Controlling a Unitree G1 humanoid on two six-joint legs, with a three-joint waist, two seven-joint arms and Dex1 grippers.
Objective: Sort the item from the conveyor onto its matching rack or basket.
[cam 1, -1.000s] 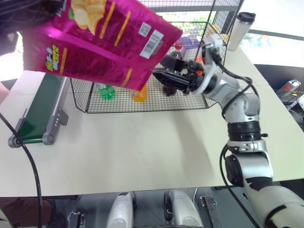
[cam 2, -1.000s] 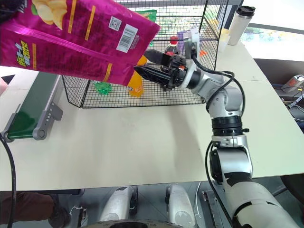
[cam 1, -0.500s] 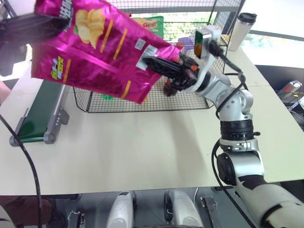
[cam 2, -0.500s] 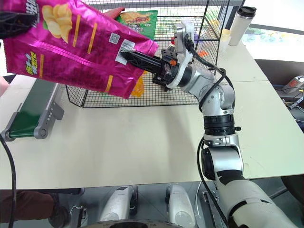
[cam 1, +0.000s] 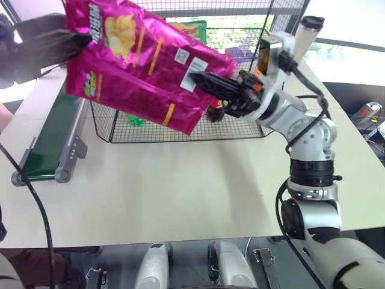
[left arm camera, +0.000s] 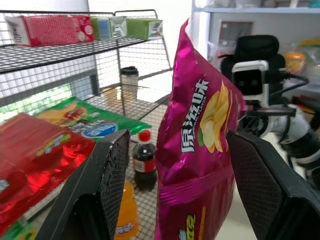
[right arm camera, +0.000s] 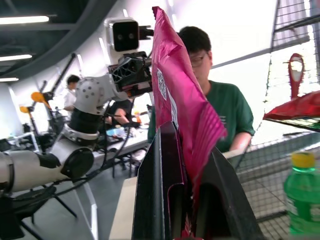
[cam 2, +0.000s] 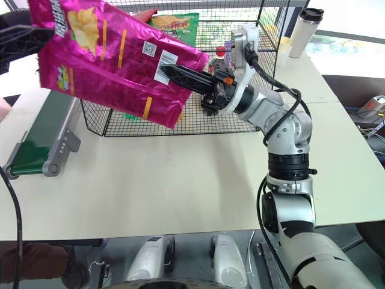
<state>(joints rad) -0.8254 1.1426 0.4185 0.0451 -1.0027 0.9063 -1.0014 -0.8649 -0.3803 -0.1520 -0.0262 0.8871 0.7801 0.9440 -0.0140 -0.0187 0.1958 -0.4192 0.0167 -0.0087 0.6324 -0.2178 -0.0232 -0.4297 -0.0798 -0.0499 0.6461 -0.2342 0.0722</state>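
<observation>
- The pink snack bag [cam 1: 141, 63] hangs in the air above the near-left corner of the rack [cam 1: 240, 129], over the gap between the rack and the conveyor [cam 1: 51, 141]; it touches neither.
- Right gripper [cam 2: 165, 73]: its fingers are pressed together on the bag's barcode corner, the end nearest the rack (the right wrist view shows the foil pinched between the two black fingers [right arm camera: 165, 200]).
- Left gripper [left arm camera: 175, 185]: its fingers stand wide apart on either side of the bag's upper end, with a clear gap to the foil on one side, so they have hold of nothing.
- Governing relation: the bag's long axis slopes from upper left, at the left gripper, down to lower right, at the right gripper; the rack lies beyond and to the right of the bag. Judged from this, the right arm alone carries the bag and is the nearer to the rack.
- Rack contents: a green chip bag [cam 1: 191, 29] and a red chip bag [left arm camera: 35, 155] on the upper mesh level; a dark cola bottle [left arm camera: 144, 160], an orange bottle [left arm camera: 125, 210] and a green bottle [right arm camera: 302, 200] on the lower one.
- The conveyor belt bears no item; a capped tumbler [cam 1: 305, 36] stands on the table [cam 1: 180, 186] beside the rack's far right corner.
</observation>
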